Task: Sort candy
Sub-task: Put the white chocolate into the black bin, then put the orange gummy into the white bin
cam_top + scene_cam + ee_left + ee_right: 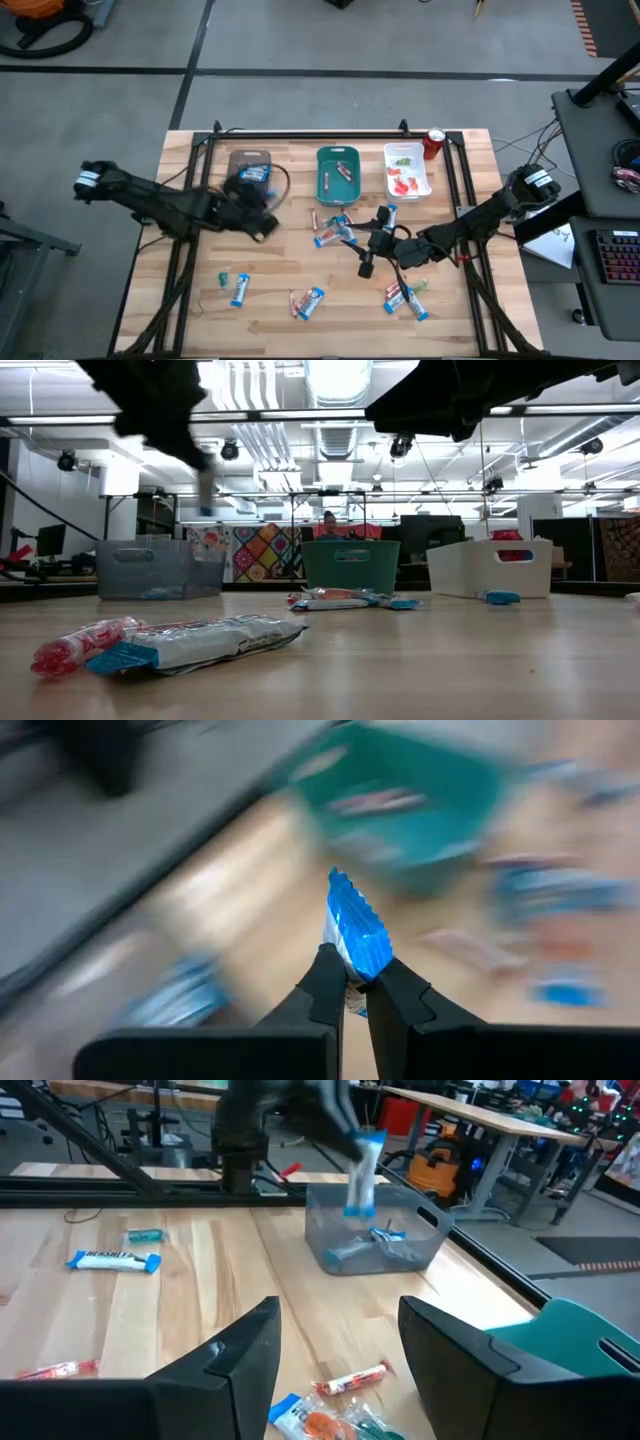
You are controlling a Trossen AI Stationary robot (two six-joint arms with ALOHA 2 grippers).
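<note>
The table (200, 300) carries three trays along its far edge; the teal tray (337, 178) is the landmark. Left of it, above the clear grey tray (249, 160), the left gripper (355, 988) pinches a blue-and-white candy bar (355, 932). Near-right of it, the right gripper (335, 1345) stands spread over bare wood, loose candy (335, 232) scattered nearby.

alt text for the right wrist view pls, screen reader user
The right gripper hangs open over the wooden table, with wrapped candy lying just ahead of it. Beyond, the left gripper holds a blue-wrapped candy bar above a clear tray.
</note>
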